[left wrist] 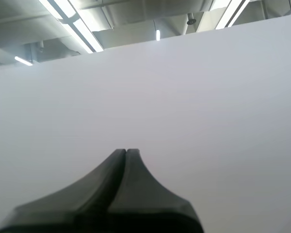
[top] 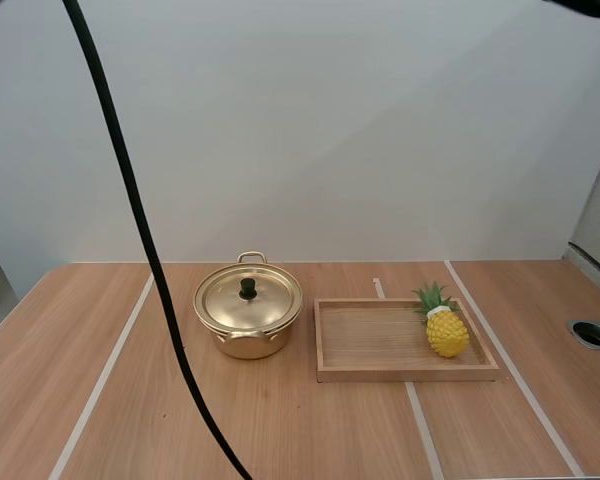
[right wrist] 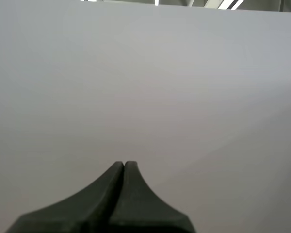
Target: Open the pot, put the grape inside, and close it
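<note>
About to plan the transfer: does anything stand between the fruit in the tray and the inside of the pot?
Yes: the lid sits on the pot, closing it. The fruit, a pineapple rather than grapes, lies at the right end of the tray; bare table separates tray and pot.

— How many pots?
— 1 pot (top: 248, 345), with 1 lid (top: 225, 300) and 1 knob (top: 248, 288).
— Trays? Fruit?
— 1 wooden tray (top: 370, 340), 1 pineapple (top: 447, 332), all on 1 table (top: 280, 430).
— Grippers?
— 2: the left gripper (left wrist: 126, 150) and the right gripper (right wrist: 123, 163).
</note>
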Motion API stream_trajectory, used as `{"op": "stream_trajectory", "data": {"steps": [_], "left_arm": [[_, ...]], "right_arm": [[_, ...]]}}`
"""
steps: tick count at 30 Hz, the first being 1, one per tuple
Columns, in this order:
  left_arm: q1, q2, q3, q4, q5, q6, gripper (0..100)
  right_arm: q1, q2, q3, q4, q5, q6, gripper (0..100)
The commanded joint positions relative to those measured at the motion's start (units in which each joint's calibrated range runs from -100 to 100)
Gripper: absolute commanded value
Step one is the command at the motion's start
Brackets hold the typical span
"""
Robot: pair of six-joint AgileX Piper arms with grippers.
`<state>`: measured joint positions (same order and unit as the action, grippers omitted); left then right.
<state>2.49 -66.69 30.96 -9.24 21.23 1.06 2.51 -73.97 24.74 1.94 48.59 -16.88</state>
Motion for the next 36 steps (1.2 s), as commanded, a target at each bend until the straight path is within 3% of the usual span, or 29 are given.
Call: {"op": "stream_trajectory", "data": {"steps": [1, 6, 8, 12, 15, 22, 28, 36], "left_arm": [[0.13, -3.25, 4.79, -0.97, -3.91, 0.63, 0], [-0.22, -7.71, 10.44, -1.22, -5.36, 1.34, 0], [-1.3, -9.15, 11.99, -1.55, -4.48, 1.34, 0], [-4.95, -13.18, 14.43, -2.94, -3.74, 1.34, 0], [-6.6, -17.59, 15.66, -2.94, -3.74, 1.34, 0], [-6.66, -26.14, 19.53, -1.24, -3.74, 1.34, 0], [-4.43, -30.77, 24.3, -1.24, -3.12, -0.16, 0], [-3.63, -31.76, 28.6, -1.24, -3.23, -0.77, 0]], "right_arm": [[-0.48, -3.2, 2.91, 0.89, -1.69, -0.27, 0], [-1.55, -8.8, 7.07, 4.1, -1.69, -1.02, 0], [-2.31, -10.95, 8.57, 8.27, -1.69, -4.66, 0], [-3.52, -15.87, 11.45, 18.11, -0.17, -12.56, 0], [-4.3, -18.9, 12.67, 19.64, 2.31, -13.73, 0], [-5.0, -22.61, 13.91, 19.64, 5.54, -13.53, 0], [-5.0, -22.61, 15.06, 18.88, 11.07, -12.95, 0], [-5.73, -24.96, 20.31, 9.46, 12.28, -6.96, 0]]}}
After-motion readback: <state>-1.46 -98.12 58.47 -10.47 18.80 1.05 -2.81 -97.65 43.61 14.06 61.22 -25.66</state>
